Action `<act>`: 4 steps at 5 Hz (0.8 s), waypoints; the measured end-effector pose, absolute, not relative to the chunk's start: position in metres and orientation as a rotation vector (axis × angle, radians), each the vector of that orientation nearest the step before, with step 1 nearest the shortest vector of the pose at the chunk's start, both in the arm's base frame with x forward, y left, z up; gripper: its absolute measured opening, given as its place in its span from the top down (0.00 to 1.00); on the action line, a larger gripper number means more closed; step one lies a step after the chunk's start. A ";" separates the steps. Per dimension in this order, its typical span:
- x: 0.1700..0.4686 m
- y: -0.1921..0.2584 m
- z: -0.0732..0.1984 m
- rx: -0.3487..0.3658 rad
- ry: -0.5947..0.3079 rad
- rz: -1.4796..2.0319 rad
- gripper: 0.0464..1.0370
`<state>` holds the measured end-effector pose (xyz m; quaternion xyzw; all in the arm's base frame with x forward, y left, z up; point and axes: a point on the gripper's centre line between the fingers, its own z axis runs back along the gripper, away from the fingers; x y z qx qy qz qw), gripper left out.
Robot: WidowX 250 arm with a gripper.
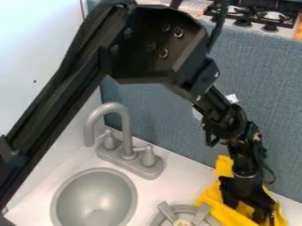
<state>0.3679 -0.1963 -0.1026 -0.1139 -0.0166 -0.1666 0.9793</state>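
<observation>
The gripper (247, 211) is hanging at the near right, over a yellow cloth (219, 195). Its fingers are standing apart, with yellow showing between them; whether they are pinching any of the cloth, I cannot tell. The cloth is lying bunched on the white counter (181, 178), beside the blue-grey panel (171, 110). Just left of it, a grey stove burner is sitting at the near edge. Farther left are a sink (94, 201) and, beyond it, a faucet (126, 128).

And there's a lane of white counter (151, 194) between basin (94, 198) and grey stove burner, faucet (126, 132) and 2 handles (149, 157) standing behind, yellow cloth (221, 207) heaped beside the burner!
</observation>
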 end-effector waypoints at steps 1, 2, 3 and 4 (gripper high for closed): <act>0.366 -0.203 -0.101 -0.231 -0.052 -0.367 0.03; 0.360 -0.205 -0.087 -0.201 -0.056 -0.406 0.03; 0.369 -0.193 -0.063 -0.070 0.023 -0.398 0.04; 0.383 -0.189 -0.026 0.006 0.076 -0.408 0.04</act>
